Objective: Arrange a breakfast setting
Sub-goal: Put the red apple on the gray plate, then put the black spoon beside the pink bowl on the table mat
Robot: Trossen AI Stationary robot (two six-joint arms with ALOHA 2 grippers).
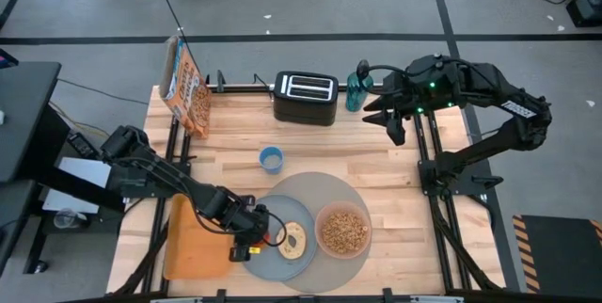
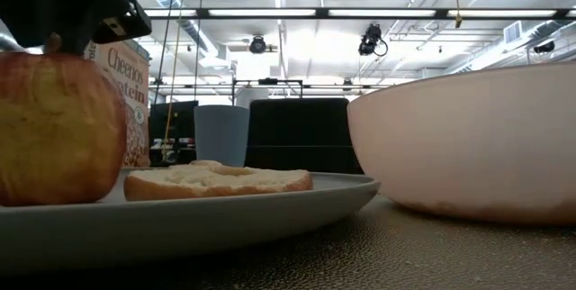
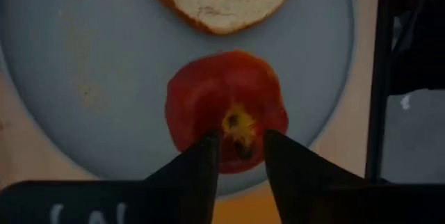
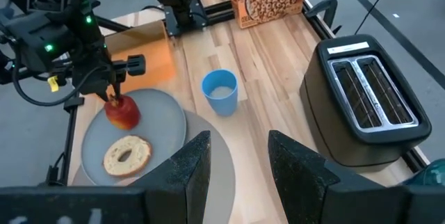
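A red apple point(image 3: 224, 106) stands on the left part of the blue-grey plate point(image 1: 266, 258), stem up. It also shows in the low view point(image 2: 54, 128). The round toasted bread point(image 1: 294, 240) lies beside it on the plate. The plate and the pink bowl point(image 1: 343, 232) of brown cereal rest on the round grey mat point(image 1: 324, 190). My left gripper point(image 3: 240, 147) is open and points down just above the apple, one finger on either side of its stem point(image 2: 56, 45). My right gripper point(image 1: 388, 122) is open and empty, high over the table's far right. The spoon is out of view.
An orange tray point(image 1: 193, 242) lies left of the plate, under my left arm. A blue cup point(image 1: 271, 159) stands beyond the mat. The black toaster point(image 1: 306, 98), a Cheerios box point(image 1: 186, 87) and a green bottle point(image 1: 355, 91) stand along the far edge.
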